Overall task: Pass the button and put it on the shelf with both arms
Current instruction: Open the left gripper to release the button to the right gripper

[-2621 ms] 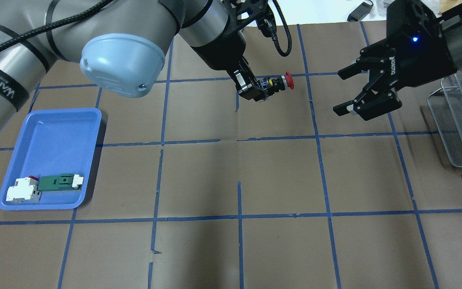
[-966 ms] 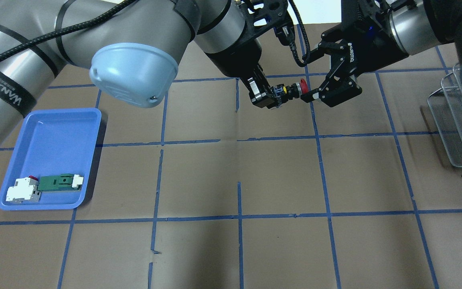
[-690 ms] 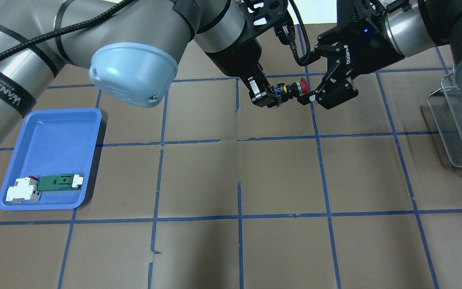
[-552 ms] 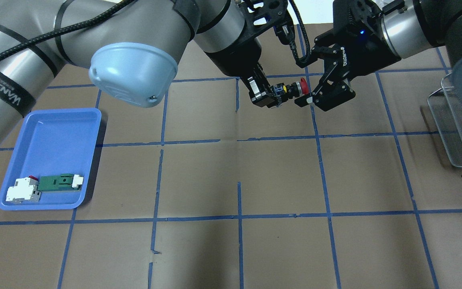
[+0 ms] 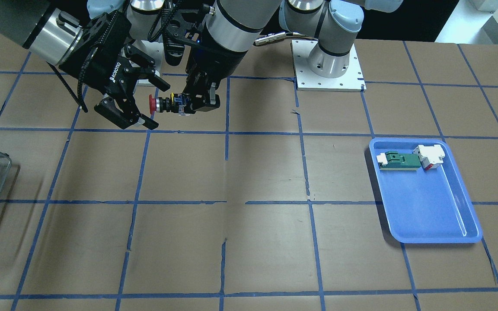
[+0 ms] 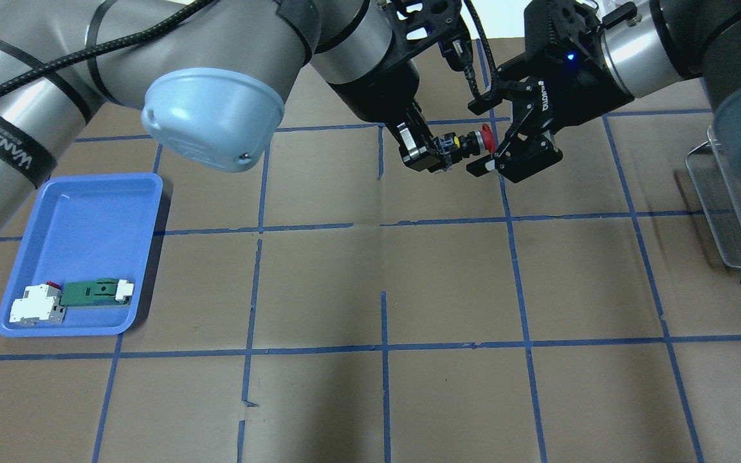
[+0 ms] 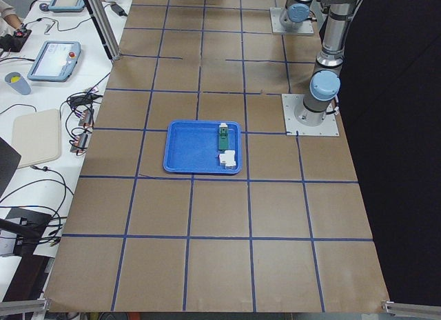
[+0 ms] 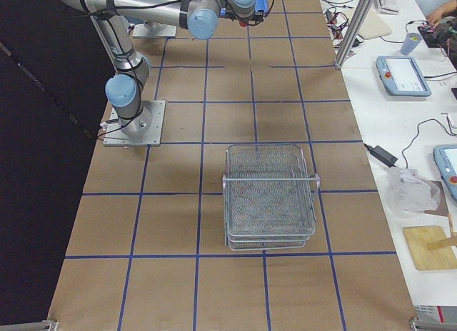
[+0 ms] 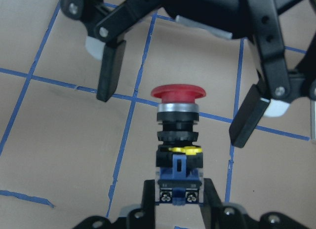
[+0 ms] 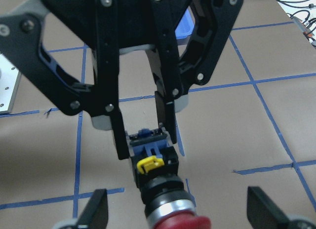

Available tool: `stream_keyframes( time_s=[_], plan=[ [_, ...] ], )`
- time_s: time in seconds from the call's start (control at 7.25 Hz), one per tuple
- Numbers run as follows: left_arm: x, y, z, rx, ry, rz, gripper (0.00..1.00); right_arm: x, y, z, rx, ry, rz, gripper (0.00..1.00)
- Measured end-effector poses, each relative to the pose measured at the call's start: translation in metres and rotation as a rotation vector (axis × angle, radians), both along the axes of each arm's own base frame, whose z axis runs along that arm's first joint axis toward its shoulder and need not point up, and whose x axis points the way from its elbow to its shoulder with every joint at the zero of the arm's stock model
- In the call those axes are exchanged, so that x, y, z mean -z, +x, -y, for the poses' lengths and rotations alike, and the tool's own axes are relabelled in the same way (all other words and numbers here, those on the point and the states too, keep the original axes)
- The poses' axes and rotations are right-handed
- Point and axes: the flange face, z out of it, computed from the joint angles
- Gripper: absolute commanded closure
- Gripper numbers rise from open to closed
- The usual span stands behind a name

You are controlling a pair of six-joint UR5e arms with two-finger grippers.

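The button (image 9: pixel 178 124) hangs above the desk (image 6: pixel 448 283), well apart from the shelf (image 8: pixel 270 195), its blue terminal end pinched between the left gripper (image 6: pixel 433 150) fingers. The right gripper (image 6: pixel 481 136) fingers stand spread on either side of the red cap, touching nothing. It looks light and rigid; the domed cap seems slippery, so the black body under the silver collar is the safer hold

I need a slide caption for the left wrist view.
Left jaws grip the button by its base; open right jaws flank its red cap.
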Motion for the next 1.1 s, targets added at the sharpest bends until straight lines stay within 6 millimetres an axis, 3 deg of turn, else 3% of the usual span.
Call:
stream_keyframes(
  time_s=[0.14, 0.28, 0.41, 0.55, 0.69, 0.97, 1.1],
  plan=[
    [-0.0001, 0.0000, -0.0001, 0.000, 0.000, 0.000, 1.00, 0.0013, 0.0004, -0.0004, 0.006, 0.017, 0.002, 0.06],
    [-0.0002, 0.0000, -0.0001, 0.000, 0.000, 0.000, 1.00, 0.0018, 0.0006, -0.0017, 0.009, 0.034, 0.002, 0.20],
    [-0.0002, 0.0000, -0.0001, 0.000, 0.000, 0.000, 1.00, 0.0014, 0.0006, -0.0027, 0.010, 0.042, 0.001, 0.38],
    [-0.0002, 0.0000, -0.0001, 0.000, 0.000, 0.000, 1.00, 0.0007, 0.0005, -0.0033, 0.011, 0.044, -0.001, 0.63],
    [-0.0002, 0.0000, -0.0001, 0.000, 0.000, 0.000, 1.00, -0.0003, 0.0005, -0.0038, 0.011, 0.043, -0.003, 0.77],
    [-0.0001, 0.0001, 0.0002, 0.000, -0.002, 0.001, 1.00, -0.0017, 0.0004, -0.0040, 0.010, 0.039, -0.005, 0.93],
    [-0.0001, 0.0002, 0.0003, 0.000, -0.004, 0.003, 0.92, -0.0023, 0.0004, -0.0042, 0.010, 0.038, -0.006, 0.95]
  ],
)
